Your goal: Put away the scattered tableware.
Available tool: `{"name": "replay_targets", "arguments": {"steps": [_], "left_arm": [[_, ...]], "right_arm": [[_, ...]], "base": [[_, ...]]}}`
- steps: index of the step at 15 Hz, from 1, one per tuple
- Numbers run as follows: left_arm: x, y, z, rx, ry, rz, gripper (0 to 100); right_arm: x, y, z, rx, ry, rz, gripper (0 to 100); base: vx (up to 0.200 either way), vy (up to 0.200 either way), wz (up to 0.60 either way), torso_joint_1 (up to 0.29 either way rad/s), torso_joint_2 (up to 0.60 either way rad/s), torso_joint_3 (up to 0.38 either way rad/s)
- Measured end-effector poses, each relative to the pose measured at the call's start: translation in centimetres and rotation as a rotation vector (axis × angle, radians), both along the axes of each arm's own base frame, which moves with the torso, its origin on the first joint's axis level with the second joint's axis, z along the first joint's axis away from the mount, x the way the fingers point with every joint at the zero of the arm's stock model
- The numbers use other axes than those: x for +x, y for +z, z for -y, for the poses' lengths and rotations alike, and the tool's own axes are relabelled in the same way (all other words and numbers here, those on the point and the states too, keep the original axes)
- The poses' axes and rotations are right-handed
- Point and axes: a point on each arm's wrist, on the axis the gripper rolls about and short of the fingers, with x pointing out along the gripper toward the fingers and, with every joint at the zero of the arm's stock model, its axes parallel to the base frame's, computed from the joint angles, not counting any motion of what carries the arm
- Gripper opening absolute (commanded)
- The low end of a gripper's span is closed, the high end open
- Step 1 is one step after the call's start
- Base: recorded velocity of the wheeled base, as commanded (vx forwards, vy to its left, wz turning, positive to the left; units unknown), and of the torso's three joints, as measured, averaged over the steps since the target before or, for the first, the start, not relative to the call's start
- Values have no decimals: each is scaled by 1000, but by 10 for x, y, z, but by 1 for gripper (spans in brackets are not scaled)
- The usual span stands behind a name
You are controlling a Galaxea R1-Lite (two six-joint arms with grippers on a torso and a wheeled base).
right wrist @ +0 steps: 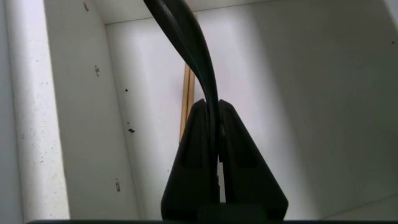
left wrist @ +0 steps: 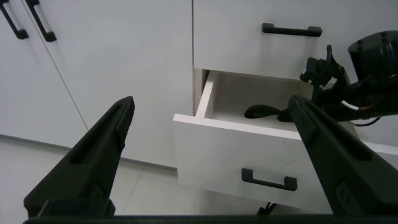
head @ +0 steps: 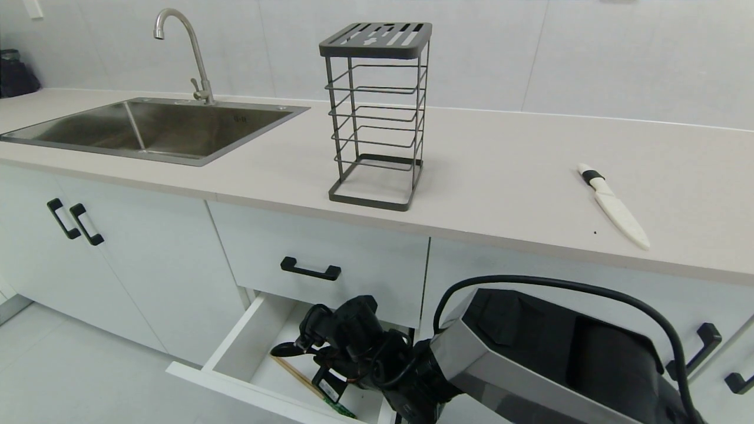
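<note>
**Black spoon held over the open drawer; knife lies on the counter**

The right gripper (right wrist: pixel 219 111) hangs inside the open drawer (head: pixel 231 346), its fingers (right wrist: pixel 198 134) clamped together on the thin handle of a black spoon (left wrist: pixel 261 112). The spoon's bowl sits low over the white drawer floor near the left side wall. Whether it touches the floor cannot be told. Beneath it lie slim wooden sticks (right wrist: pixel 185 99), probably chopsticks, lengthwise in the drawer.

The left gripper (left wrist: pixel 211 106) is out in front of the cabinets, facing the drawer front, with its fingers (left wrist: pixel 115 134) wide apart and holding nothing.

On the counter (head: pixel 500 159), a white knife (head: pixel 614 206) with a black band on its handle lies flat near the right, well apart from the dark wire rack (head: pixel 377 118) standing upright at the middle. A steel sink (head: pixel 153 126) with a curved tap (head: pixel 184 47) is set in on the left.
</note>
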Motion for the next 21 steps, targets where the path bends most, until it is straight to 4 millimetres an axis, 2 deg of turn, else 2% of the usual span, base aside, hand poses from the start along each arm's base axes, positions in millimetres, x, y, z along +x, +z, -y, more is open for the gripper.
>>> {"name": "replay_targets", "arguments": {"steps": [8,13,21], "left_arm": [[0,0,0,0,0,0,100],[0,0,0,0,0,0,100],[0,0,0,0,0,0,100]], "right_arm": [[2,1,-3,5,49,-22,0],[3,1,-3,9,49,-14,0],[3,1,-5,7,50,-16,0]], "base": [[0,0,0,0,0,0],[0,0,0,-135,158,66],[0,0,0,-10,62,29]]}}
